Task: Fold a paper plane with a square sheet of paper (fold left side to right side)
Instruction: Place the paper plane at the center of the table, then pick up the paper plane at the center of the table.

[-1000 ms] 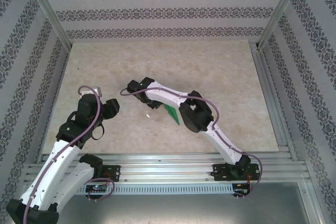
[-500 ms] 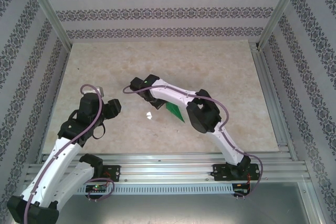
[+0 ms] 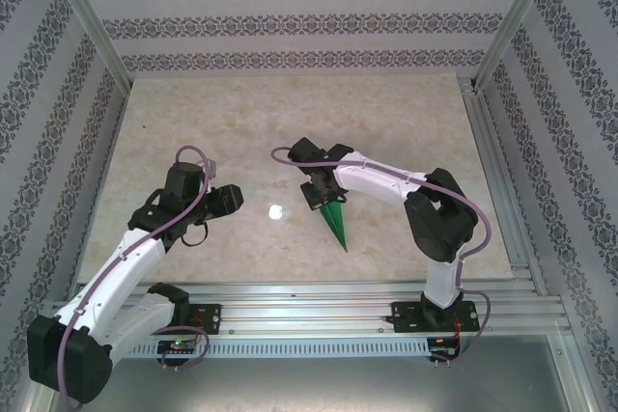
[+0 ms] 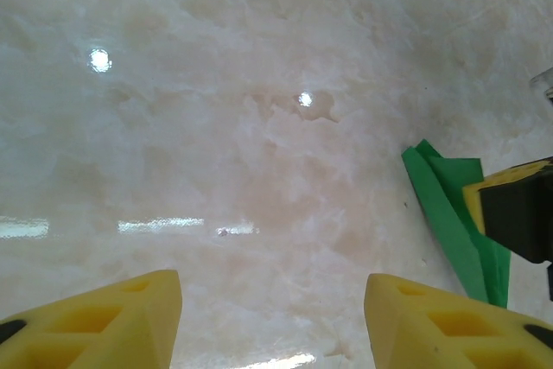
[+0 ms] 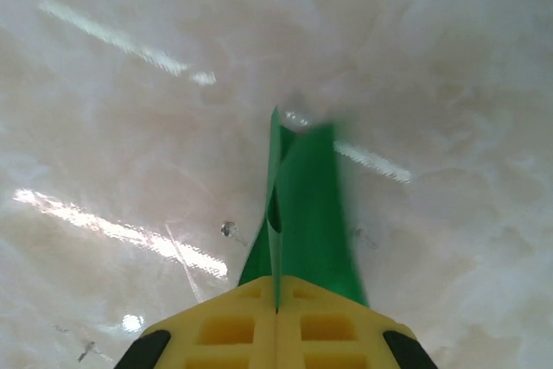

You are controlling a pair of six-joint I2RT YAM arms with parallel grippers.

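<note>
Bright even light, glare streaks, wrist-view blur

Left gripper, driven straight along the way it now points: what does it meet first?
Probably bare table; the left gripper tilts down toward it. The paper plane, pinched by the right gripper, lies off that line.

The paper plane (image 3: 337, 224) is a narrow bright-green dart of folded layers, just right of centre in the top view, with its sharp tip aimed toward the lower right. Its blunt end is pinched in the right tool (image 3: 323, 195), the layers slightly parted there.
</note>
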